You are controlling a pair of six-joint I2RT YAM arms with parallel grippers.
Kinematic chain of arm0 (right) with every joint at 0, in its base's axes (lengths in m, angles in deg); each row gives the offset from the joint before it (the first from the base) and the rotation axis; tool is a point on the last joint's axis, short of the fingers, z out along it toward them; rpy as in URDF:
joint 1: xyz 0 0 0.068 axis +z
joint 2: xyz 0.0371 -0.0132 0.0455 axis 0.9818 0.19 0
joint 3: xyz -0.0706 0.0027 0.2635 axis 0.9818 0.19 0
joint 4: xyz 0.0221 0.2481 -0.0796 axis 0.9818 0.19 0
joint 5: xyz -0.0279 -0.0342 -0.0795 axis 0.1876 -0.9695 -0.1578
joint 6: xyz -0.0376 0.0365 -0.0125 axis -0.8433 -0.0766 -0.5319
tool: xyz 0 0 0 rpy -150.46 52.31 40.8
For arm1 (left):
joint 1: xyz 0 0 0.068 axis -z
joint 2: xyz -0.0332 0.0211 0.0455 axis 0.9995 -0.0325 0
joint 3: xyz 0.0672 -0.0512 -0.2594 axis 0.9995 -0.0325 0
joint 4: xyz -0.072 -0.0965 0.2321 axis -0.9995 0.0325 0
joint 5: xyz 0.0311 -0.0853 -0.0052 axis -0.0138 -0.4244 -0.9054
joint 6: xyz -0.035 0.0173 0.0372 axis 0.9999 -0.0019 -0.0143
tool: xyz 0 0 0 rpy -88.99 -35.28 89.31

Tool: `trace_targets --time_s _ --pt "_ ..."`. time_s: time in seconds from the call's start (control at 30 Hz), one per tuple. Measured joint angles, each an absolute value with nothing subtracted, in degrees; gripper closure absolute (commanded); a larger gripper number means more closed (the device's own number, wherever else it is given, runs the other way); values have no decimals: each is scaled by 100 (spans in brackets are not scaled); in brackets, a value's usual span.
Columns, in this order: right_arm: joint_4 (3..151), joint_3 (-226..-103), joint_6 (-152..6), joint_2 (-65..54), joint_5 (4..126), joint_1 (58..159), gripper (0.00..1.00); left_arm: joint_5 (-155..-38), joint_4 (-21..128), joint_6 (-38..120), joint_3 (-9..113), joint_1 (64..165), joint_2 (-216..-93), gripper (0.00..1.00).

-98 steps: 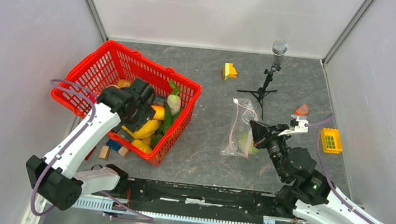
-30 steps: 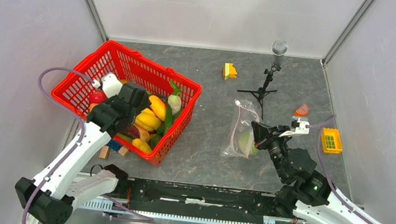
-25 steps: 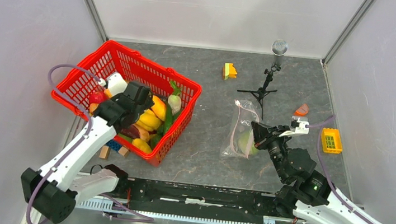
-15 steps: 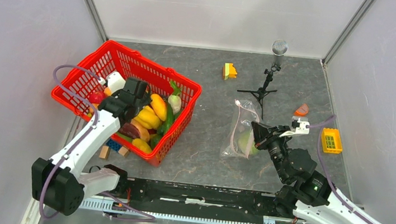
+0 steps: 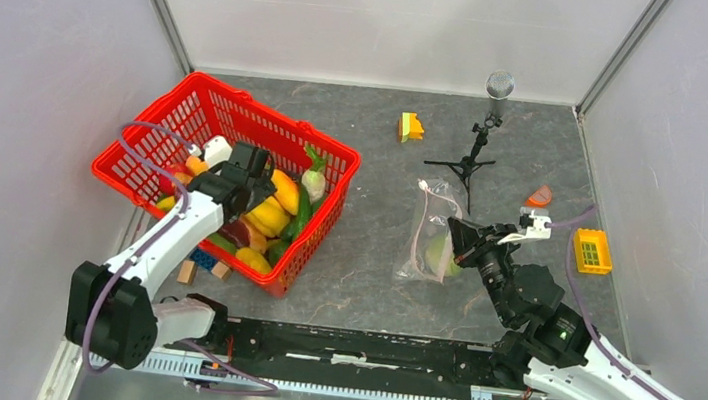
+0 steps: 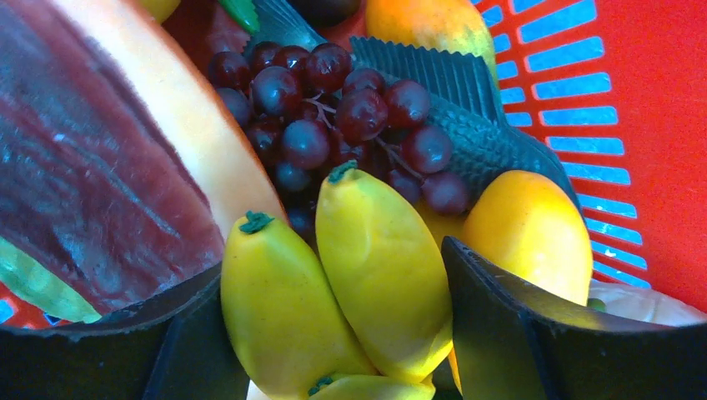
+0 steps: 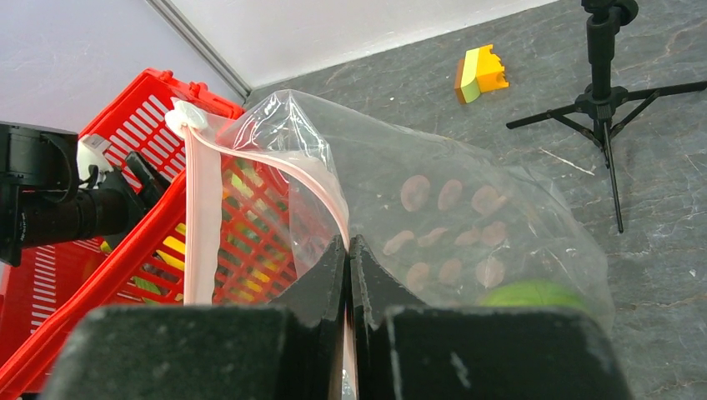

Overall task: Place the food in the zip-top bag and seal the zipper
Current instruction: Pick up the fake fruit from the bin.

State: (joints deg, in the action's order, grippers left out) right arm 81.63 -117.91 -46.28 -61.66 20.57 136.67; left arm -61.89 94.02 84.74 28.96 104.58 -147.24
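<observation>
The food lies in a red mesh basket (image 5: 240, 107): yellow bananas (image 5: 266, 215), green, orange and white pieces. My left gripper (image 5: 250, 173) is down in the basket and open. In the left wrist view its jaws (image 6: 332, 262) straddle the banana bunch (image 6: 367, 275), close against both sides. The clear zip-top bag (image 5: 428, 219) lies mid-table with one green piece (image 5: 439, 255) inside. My right gripper (image 5: 454, 230) is shut on the pink zipper (image 7: 198, 217) strip at the bag's (image 7: 433, 192) mouth and holds it lifted open towards the basket.
A microphone tripod (image 5: 477, 144) stands just behind the bag. A yellow-orange block (image 5: 410, 126) lies at the back, a yellow block (image 5: 591, 250) and an orange piece (image 5: 539, 195) at the right. Loose blocks (image 5: 200, 263) lie in front of the basket. Grapes (image 6: 333, 100) lie beyond the bananas.
My left gripper moved towards the back of the basket, came down and now sits over the bananas. The right gripper and the bag have not moved.
</observation>
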Motion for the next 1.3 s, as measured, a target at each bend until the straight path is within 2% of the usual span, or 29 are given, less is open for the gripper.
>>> trace_targets --time_s 0.23,0.5,0.73,0.93,1.13,1.3 --pt "8178 -11791 -4628 -6172 2035 13667 93 -6250 9372 8434 2853 10458 -14058 57" --pt "8156 -11791 -4628 -6019 2033 13667 93 -6159 9525 8039 3395 10458 -12724 68" --pt "8146 -11791 -4628 -5877 2054 13667 93 -6506 9448 7632 3548 10458 -12263 69" --pt "8091 -11791 -4624 -5877 2096 13667 94 -7254 9361 7422 3983 10458 -12250 70" --pt "8017 -11791 -4609 -5879 2161 13667 94 -8467 8854 7079 4138 10458 -12145 71" --pt "8036 -11850 -4615 -5768 2295 13667 97 -9914 8021 6889 4131 10458 -11964 71"
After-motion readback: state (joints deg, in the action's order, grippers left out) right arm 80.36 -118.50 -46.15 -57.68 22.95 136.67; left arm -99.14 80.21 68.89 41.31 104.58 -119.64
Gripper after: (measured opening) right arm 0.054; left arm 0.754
